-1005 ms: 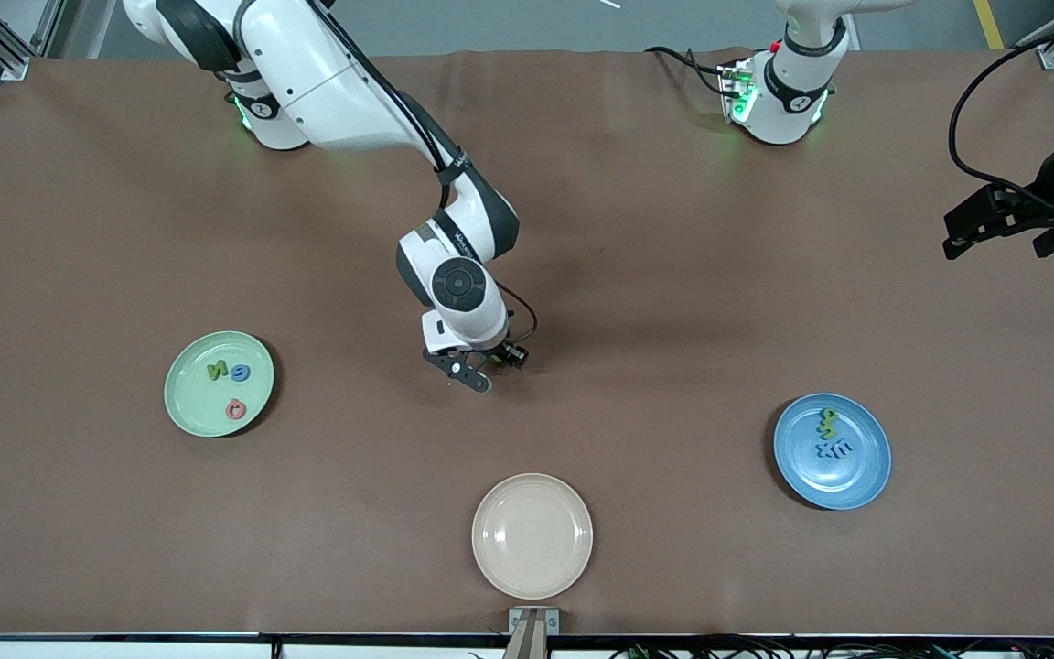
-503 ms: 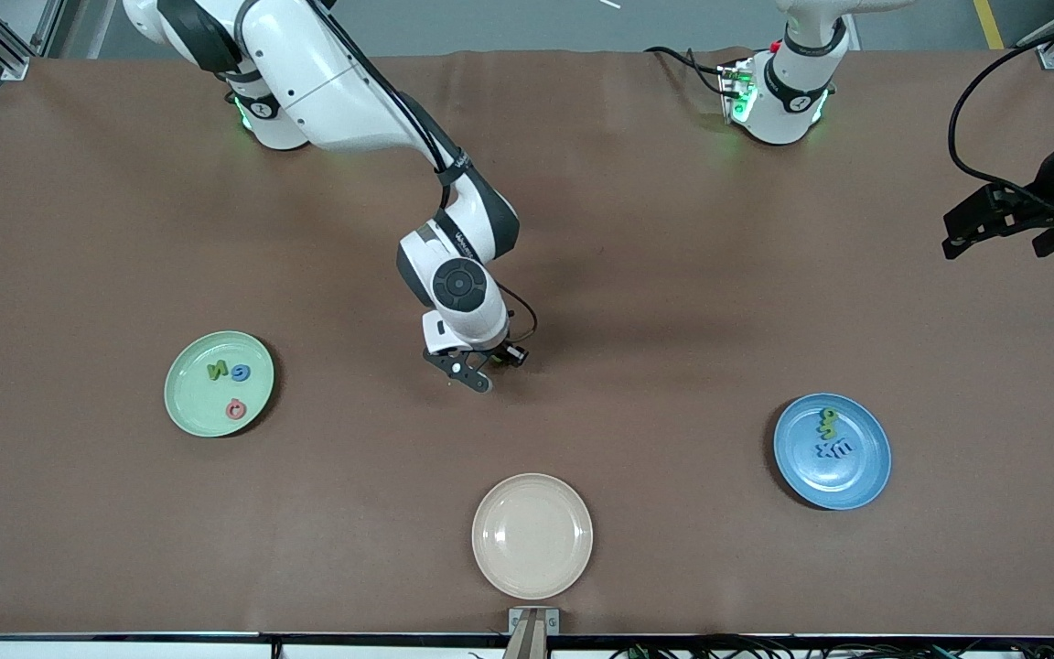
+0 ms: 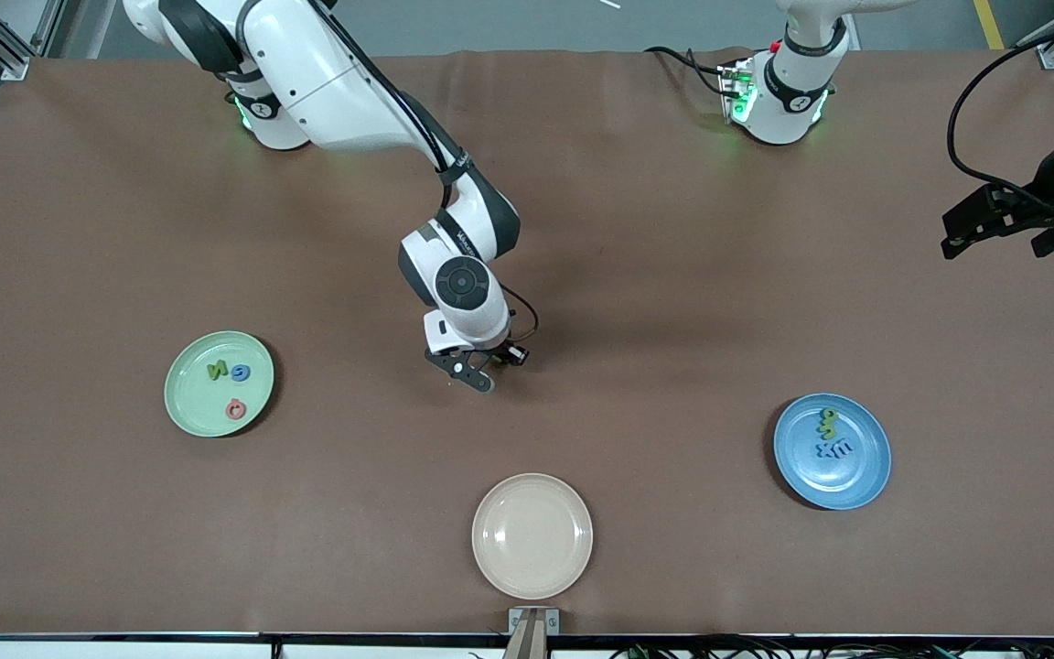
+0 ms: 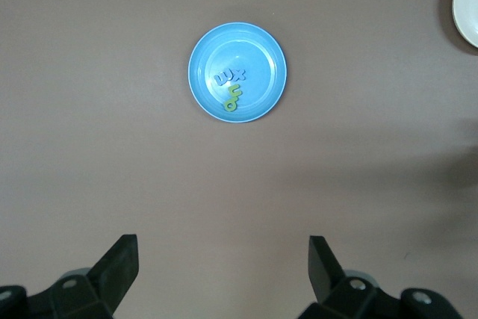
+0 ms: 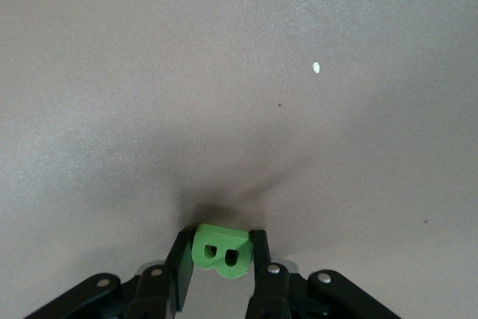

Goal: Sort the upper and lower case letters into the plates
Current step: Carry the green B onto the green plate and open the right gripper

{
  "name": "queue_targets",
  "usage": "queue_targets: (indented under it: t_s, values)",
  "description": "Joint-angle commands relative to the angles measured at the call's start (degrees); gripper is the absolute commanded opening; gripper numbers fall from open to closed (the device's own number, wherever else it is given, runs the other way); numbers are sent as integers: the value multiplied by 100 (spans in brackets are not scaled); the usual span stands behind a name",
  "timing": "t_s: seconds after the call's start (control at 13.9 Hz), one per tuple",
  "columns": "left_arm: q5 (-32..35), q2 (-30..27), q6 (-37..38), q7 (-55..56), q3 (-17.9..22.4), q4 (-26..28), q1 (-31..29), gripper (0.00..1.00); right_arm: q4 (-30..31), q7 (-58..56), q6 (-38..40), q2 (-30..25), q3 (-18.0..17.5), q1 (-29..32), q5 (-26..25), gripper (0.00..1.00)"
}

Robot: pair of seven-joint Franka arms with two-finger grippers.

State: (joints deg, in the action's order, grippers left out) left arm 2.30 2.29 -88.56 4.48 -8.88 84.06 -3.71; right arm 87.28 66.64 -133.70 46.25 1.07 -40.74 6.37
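My right gripper (image 3: 475,373) is shut on a green letter B (image 5: 219,250), low over the bare table between the two plates. The front view does not show the B. The mint green plate (image 3: 188,403), toward the right arm's end, holds a green letter (image 3: 217,371), a blue letter (image 3: 241,372) and a pink-red letter (image 3: 235,409). The blue plate (image 3: 856,480), toward the left arm's end, holds green letters (image 3: 827,421) and blue letters (image 3: 834,449); it also shows in the left wrist view (image 4: 261,50). My left gripper (image 4: 222,259) is open and empty, held high at the left arm's end of the table (image 3: 959,233).
An empty cream-beige plate (image 3: 532,535) lies near the table's front edge, nearer to the front camera than my right gripper; its rim shows in the left wrist view (image 4: 467,5). A small clamp (image 3: 532,622) sits at the front edge. A white speck (image 5: 316,68) lies on the table.
The right arm's wrist has shifted very slightly, and its gripper has just closed on the green B. The left gripper has barely drifted. Plates and letters have not moved.
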Motion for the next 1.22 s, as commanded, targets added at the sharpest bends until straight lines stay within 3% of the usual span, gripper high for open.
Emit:
queue_targets:
  t_s: [0.0,0.29,0.57,0.79,1.15]
  values:
    - [-19,-45,58,-79,-17,-3,-7,100,-106,104,-34,86,51,-83,-345,16]
    - [-19,-54,67,-79,-17,-3,-24,100,-202,-132,834,-326,42,188,-444,16]
    - [-28,-62,76,-79,-17,-3,-24,100,-19,-1387,1854,-1063,34,802,-426,16]
    - [-28,-62,76,-79,-17,-12,-24,100,596,-2957,1909,-1635,25,1610,-408,16]
    - [-36,-62,76,-79,-17,-3,-24,100,808,-5848,1638,-1646,25,3095,-408,16]
